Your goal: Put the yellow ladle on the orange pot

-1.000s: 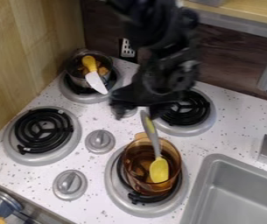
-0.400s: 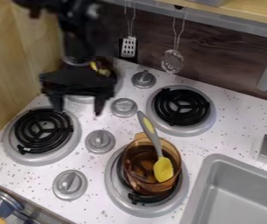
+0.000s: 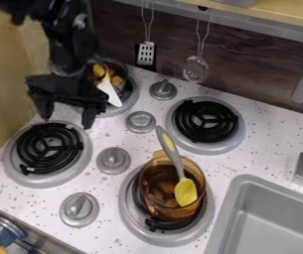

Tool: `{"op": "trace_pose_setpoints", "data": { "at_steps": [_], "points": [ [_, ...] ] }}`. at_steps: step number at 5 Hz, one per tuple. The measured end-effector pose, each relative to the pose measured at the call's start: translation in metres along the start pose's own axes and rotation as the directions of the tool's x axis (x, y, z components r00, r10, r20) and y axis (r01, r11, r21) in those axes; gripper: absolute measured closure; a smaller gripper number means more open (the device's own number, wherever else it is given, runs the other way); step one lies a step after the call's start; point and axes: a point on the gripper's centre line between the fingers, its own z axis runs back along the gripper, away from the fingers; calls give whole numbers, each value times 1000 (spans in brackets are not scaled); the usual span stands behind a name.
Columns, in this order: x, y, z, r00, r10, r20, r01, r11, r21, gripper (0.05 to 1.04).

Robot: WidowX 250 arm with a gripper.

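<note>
**Yellow ladle in place at the orange pot, end effector well apart**

The placing looks complete, in my judgement. The yellow ladle [image 3: 186,192] rests at the mouth of the orange pot [image 3: 160,212], its yellow bowl toward four o'clock of the pot and its grey handle sticking out over the rim toward eleven. (Whether the bowl touches the pot's bottom or sits higher, I cannot tell through the amber glass.) The pot stands on the front burner [image 3: 128,218], beside the sink [image 3: 266,218].

The end effector [image 3: 67,120] hangs over the left side of the tabletop [image 3: 107,131], near the left burner [image 3: 11,163], fingers spread wide with nothing between them. From there the ladle lies toward four o'clock, well apart and not touching it. Nothing seems left of the task except keeping the arm clear; a bump to that long handle could tip the ladle off its lean.
</note>
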Motion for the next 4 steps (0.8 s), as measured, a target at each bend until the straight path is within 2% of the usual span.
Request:
{"op": "trace_pose_setpoints", "data": {
  "at_steps": [1, 2, 3, 4],
  "points": [
    [31, -10, 4, 988, -150, 33, 150, 988, -25, 83],
    [41, -20, -1, 974, -215, 66, 220, 973, -70, 83],
    [54, -26, -1, 975, -196, 101, 208, 970, -124, 83],
    [59, -44, 7, 980, -168, 108, 184, 970, -159, 83]
  ]
}}
